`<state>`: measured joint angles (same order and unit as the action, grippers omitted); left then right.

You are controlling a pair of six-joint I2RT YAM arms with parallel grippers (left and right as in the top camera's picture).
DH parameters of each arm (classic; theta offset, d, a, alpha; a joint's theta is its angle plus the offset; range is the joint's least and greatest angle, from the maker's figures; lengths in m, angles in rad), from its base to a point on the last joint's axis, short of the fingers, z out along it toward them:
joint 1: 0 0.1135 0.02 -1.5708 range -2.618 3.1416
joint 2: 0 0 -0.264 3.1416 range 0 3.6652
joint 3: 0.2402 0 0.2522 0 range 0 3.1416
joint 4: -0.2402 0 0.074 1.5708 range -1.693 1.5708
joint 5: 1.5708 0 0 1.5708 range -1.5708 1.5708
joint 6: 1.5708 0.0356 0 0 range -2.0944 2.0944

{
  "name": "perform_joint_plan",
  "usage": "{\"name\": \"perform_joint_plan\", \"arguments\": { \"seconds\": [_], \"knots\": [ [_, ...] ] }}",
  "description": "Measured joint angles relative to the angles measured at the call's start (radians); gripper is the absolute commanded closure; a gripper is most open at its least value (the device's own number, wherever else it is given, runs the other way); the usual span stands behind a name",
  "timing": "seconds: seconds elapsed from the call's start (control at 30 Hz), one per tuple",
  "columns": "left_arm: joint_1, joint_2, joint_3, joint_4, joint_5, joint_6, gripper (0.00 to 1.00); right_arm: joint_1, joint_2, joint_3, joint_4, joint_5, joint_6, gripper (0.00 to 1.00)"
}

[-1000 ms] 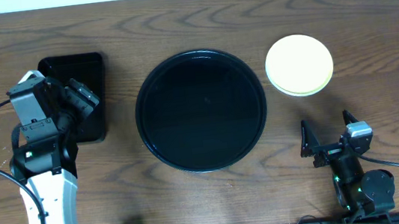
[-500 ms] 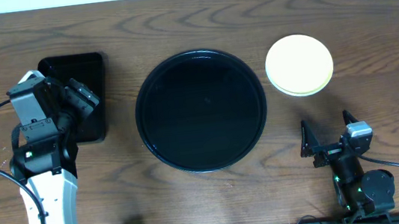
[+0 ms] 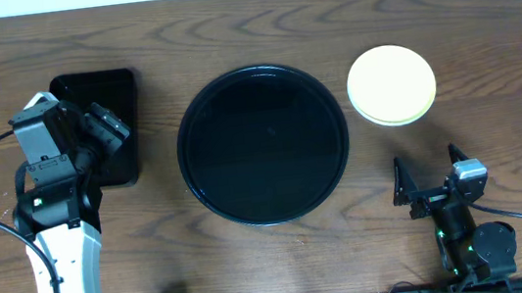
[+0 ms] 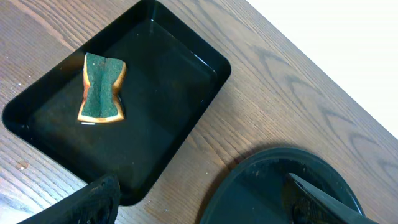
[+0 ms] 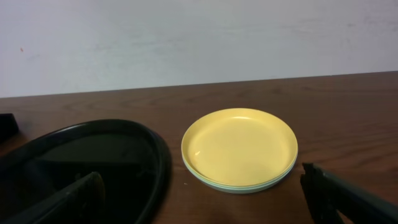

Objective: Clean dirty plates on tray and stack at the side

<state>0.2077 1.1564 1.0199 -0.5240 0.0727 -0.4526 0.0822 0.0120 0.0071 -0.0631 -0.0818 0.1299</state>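
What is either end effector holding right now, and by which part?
Nothing. Left end effector is open near the sponge; right end effector is open, facing the plates.

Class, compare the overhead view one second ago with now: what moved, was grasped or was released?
Nothing visibly changed. The left end effector, right end effector, stacked plates and round tray are all where they were.

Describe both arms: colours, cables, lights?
The left arm has a white lower link, black joints, a grey block at the wrist, a green light and a black cable trailing left. The right arm is black, with a small grey block, a green light and a black cable looping right. The left gripper and right gripper have dark tapered fingers.
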Motion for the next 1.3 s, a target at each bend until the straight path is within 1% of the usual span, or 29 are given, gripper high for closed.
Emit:
{"name": "perform_joint_plan", "arguments": {
  "seconds": [0.8, 1.1, 1.2, 1.3],
  "knots": [
    [0.0, 0.0, 0.0, -0.003, -0.002, 0.003, 0.17, 0.0, 0.0, 0.0, 0.0, 0.0, 0.0, 0.01],
    [-0.005, 0.0, -0.003, -0.191, -0.039, 0.042, 0.17, 0.0, 0.0, 0.0, 0.0, 0.0, 0.0, 0.01],
    [-0.028, -0.001, -0.046, -0.198, -0.051, 0.078, 0.17, 0.0, 0.001, 0.0, 0.0, 0.0, 0.0, 0.01],
    [-0.06, -0.014, -0.148, -0.128, -0.053, 0.131, 0.17, 0.0, 0.001, 0.0, 0.0, 0.0, 0.0, 0.01]
  ]
}}
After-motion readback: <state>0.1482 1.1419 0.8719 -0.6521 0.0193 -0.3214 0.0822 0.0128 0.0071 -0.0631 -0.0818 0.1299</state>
